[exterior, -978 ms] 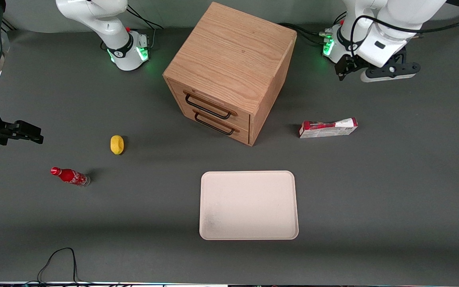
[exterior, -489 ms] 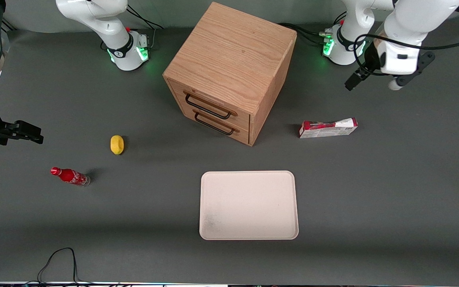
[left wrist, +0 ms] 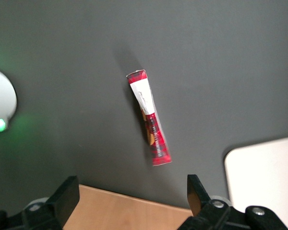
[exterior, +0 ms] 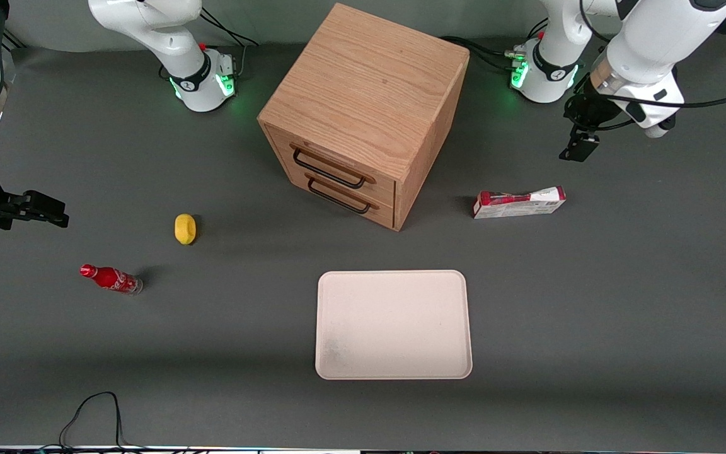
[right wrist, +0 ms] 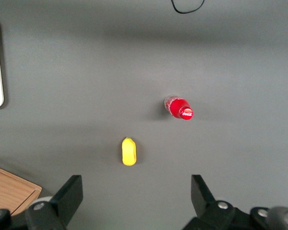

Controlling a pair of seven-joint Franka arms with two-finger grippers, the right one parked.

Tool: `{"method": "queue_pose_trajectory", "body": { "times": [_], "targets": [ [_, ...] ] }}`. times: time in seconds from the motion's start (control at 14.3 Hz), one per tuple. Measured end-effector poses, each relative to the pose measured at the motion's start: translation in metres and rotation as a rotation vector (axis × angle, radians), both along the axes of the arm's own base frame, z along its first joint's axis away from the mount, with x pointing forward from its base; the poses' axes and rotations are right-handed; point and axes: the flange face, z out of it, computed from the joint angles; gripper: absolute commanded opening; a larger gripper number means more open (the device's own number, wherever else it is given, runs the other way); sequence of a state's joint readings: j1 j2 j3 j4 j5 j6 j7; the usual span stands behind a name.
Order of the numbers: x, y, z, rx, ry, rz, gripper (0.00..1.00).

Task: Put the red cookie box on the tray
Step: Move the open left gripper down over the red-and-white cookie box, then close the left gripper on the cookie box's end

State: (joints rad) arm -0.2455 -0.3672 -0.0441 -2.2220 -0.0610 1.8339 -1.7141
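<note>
We count one red cookie box (exterior: 519, 203), one tray (exterior: 393, 324), one wooden cabinet (exterior: 366, 113) with two drawers, one yellow lemon-like object (exterior: 185, 228) and one small red cola bottle (exterior: 111, 278), all on the dark grey tabletop (exterior: 621, 302).

The left arm's gripper (exterior: 580, 148) hangs above the tabletop near the working arm's base, toward the edge farthest from the front camera, well apart from the box and higher than it. In the left wrist view its two fingers (left wrist: 198, 191) stand spread wide with nothing between them, so we read it as released and holding nothing. In the front view the gripper is a dark shape partly covered by the arm's white wrist, and we cannot separate the fingers there.

The red cookie box lies flat on the tabletop beside the cabinet, toward the working arm's end, farther from the front camera than the tray and clear of it. It is long and thin, red along its length with a white patch at one end; the wrist view (left wrist: 149, 117) shows the same red body and white end. Its print is too small for us to read.

The tray, cream with rounded corners and a low rim, sits nearer the front camera than the cabinet; in the wrist view only one corner (left wrist: 266, 177) shows, cut off at the frame. The cabinet there is a mere strip of wood (left wrist: 129, 213).
</note>
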Motion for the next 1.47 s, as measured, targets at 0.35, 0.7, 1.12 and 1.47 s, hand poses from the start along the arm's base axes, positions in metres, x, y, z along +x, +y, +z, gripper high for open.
{"method": "queue_pose_trajectory", "body": {
  "times": [0.35, 0.7, 1.12, 1.47],
  "targets": [
    [0.004, 0.010, -0.031, -0.009, -0.041, 0.166, 1.00],
    [-0.004, 0.014, -0.104, -0.018, -0.080, 0.208, 1.00],
    [0.007, 0.003, -0.170, -0.020, -0.100, 0.206, 1.00],
    [0.004, 0.001, -0.219, -0.023, -0.110, 0.208, 1.00]
  ]
}}
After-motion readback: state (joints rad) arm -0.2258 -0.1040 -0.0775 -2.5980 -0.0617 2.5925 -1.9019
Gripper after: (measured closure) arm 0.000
